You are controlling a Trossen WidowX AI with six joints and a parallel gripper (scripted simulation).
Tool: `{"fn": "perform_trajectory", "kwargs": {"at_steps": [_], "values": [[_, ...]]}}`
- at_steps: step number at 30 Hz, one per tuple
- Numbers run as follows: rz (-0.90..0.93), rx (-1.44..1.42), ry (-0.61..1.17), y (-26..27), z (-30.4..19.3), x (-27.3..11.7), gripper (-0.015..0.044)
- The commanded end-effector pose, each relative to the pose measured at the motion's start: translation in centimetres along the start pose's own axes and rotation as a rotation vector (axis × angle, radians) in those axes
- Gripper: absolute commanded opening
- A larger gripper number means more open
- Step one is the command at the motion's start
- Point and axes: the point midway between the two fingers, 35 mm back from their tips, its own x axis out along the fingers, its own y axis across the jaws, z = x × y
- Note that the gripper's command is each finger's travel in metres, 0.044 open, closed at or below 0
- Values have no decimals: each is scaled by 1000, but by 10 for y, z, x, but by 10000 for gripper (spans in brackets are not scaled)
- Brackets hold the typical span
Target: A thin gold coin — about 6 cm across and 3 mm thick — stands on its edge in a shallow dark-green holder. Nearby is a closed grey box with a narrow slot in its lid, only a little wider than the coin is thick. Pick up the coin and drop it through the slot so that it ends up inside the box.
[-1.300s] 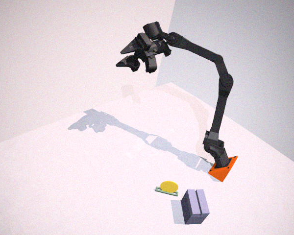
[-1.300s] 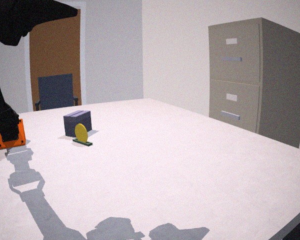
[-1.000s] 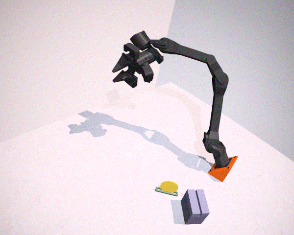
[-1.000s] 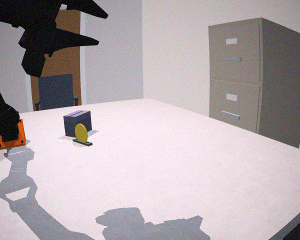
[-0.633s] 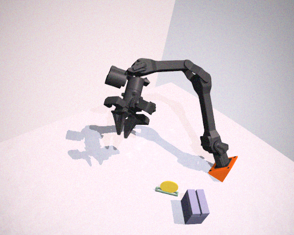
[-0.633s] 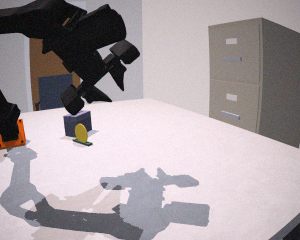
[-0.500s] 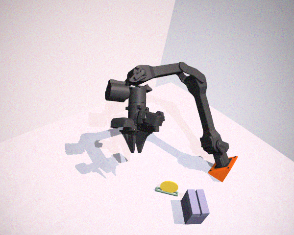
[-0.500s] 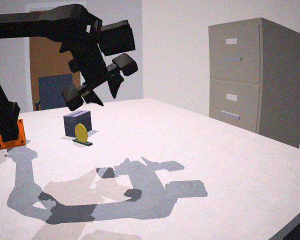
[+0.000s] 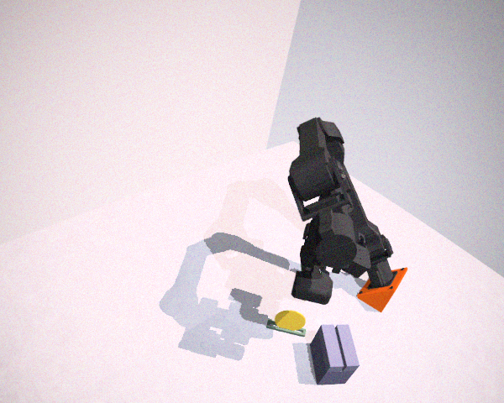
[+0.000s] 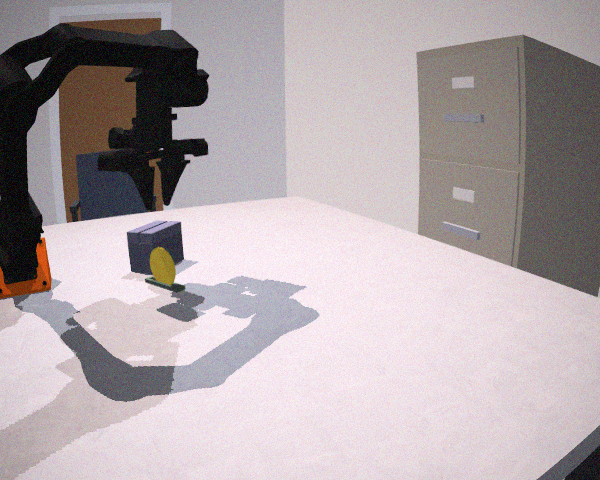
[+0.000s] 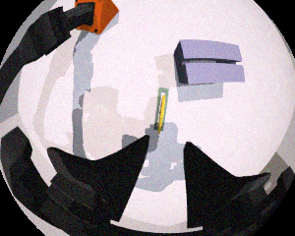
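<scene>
The gold coin stands on its edge in the green holder. The grey box stands beside it, its lid slot visible in all three views. My gripper points down, partly open and empty, well above the coin. In the wrist view the coin shows just beyond the fingertips, seen nearly edge-on. In the top view the fingers are hidden behind the arm.
The arm's orange base stands on the same table. The arm's shadow falls across the table around the holder. A filing cabinet and a blue chair are in the background.
</scene>
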Motion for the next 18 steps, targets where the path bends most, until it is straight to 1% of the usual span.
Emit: {"fn": "perform_trajectory", "kwargs": {"at_steps": [1, 6, 10, 14, 18], "values": [[15, -25, 81, 2, 2, -1, 161], [13, -26, 78, 5, 2, 1, 161], [37, -27, 39, 6, -1, 31, 161], [38, -27, 36, 6, -1, 34, 161], [38, -27, 37, 6, -2, 48, 161]]}}
